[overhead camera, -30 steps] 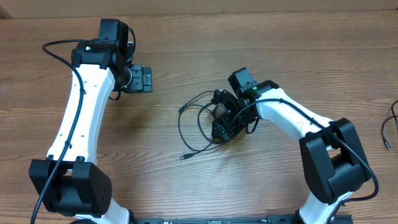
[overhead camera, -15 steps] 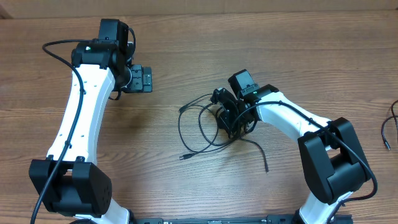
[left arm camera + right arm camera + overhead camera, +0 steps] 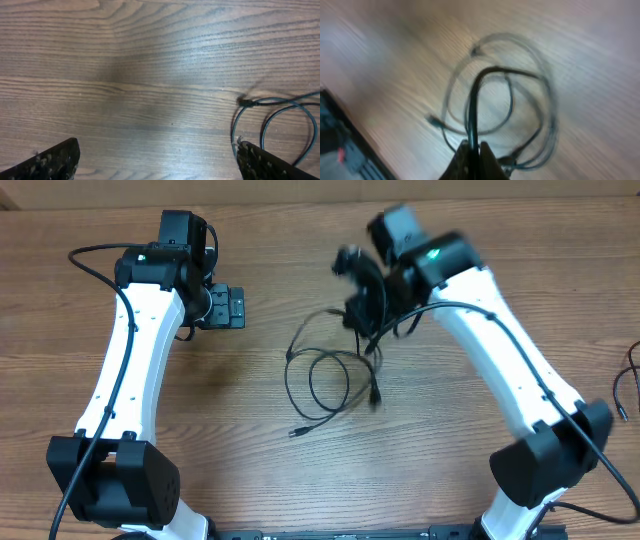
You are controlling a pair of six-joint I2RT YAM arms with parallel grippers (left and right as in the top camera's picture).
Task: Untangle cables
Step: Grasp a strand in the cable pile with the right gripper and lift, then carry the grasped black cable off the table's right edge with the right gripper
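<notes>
The cables lie mid-table as thin black loose loops, one plug end pointing to the near left. My right gripper is blurred above their far side. In the right wrist view it is shut on one black cable, which bends over in a slack curve above the loops on the wood. My left gripper stands open well to the left of the cables. In its wrist view the left gripper holds nothing, and cable loops lie just past its right fingertip.
Another thin black cord lies at the table's right edge. The left arm's own thick black wire arcs along its white link. Bare wood surrounds the loops.
My right gripper has shut on a cable and swung up toward the far side, drawing that strand out of the bundle. The remaining loops lie about where they were. The left arm has not moved.
</notes>
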